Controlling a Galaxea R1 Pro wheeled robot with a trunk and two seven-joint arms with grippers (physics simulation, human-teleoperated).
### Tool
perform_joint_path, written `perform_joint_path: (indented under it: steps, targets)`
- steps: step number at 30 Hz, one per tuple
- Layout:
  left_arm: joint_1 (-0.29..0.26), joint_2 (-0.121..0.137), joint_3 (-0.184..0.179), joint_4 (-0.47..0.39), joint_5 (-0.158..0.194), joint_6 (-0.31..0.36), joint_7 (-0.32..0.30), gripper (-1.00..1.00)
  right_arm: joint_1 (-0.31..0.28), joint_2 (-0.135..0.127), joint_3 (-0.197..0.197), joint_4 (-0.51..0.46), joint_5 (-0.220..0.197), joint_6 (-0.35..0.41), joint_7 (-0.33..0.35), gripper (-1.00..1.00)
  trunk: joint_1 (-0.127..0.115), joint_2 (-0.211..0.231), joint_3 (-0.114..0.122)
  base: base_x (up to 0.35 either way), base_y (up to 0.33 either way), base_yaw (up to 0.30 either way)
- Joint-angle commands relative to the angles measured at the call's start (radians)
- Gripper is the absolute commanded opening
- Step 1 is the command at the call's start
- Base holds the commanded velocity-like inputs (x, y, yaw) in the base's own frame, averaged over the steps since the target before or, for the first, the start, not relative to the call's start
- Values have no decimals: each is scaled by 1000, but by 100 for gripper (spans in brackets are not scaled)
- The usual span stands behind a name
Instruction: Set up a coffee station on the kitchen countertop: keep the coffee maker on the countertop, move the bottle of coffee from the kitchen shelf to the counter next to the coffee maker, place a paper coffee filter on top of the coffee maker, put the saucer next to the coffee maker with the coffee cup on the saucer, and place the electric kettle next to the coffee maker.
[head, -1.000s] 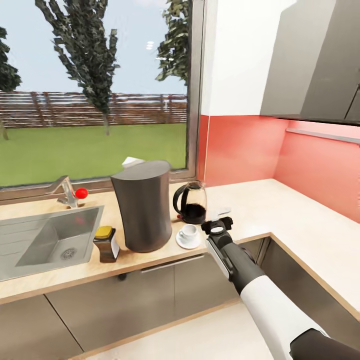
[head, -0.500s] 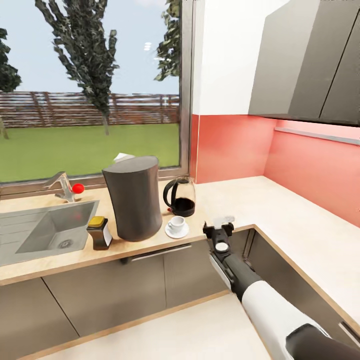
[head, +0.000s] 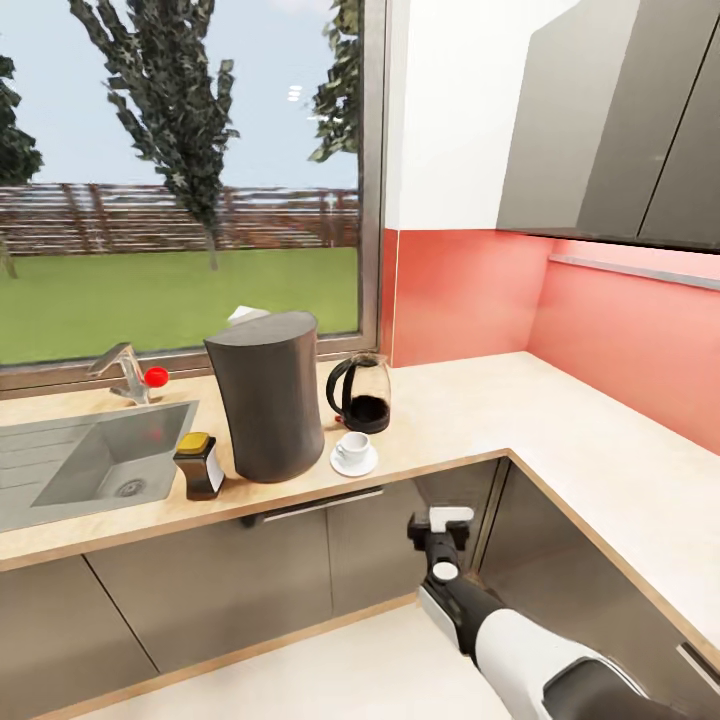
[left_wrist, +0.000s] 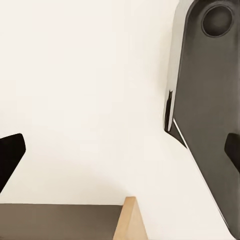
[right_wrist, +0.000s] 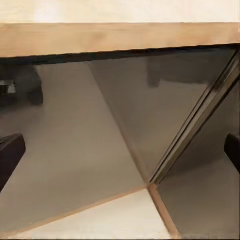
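Right gripper (head: 441, 522) hung empty, fingers spread, below the counter (head: 470, 420) edge facing the cabinet doors (right_wrist: 100, 150). Left gripper (left_wrist: 120, 150) also spread wide over pale floor. On the counter: coffee maker (head: 268, 395), kettle (head: 360, 392) just beside, cup (head: 351, 448) on saucer (head: 354, 463), coffee bottle (head: 199, 465) by the sink (head: 60, 470).
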Motion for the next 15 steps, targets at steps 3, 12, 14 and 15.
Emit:
perform_joint_path:
  steps: [3, 12, 14, 15]
  targets:
    - [0, 0, 7, -1, -8, -4, 1, 100, 33, 12, 9, 14, -12, -5, -3, 100, 1, -2, -2, 0, 0, 0]
    - [-1, -2, 8, -1, -9, -7, 0, 100, 102, 13, 7, 148, -12, 7, 47, 100, 1, -2, -2, 0, 0, 0]
    - [-1, -3, 8, -2, -9, -8, 0, 100, 125, 13, 3, 161, -11, 44, 156, 100, 1, -2, -2, 0, 0, 0]
    - [-1, -3, 8, -2, -10, -9, 0, 100, 130, 13, 1, 163, -10, 85, 193, 100, 1, -2, -2, 0, 0, 0]
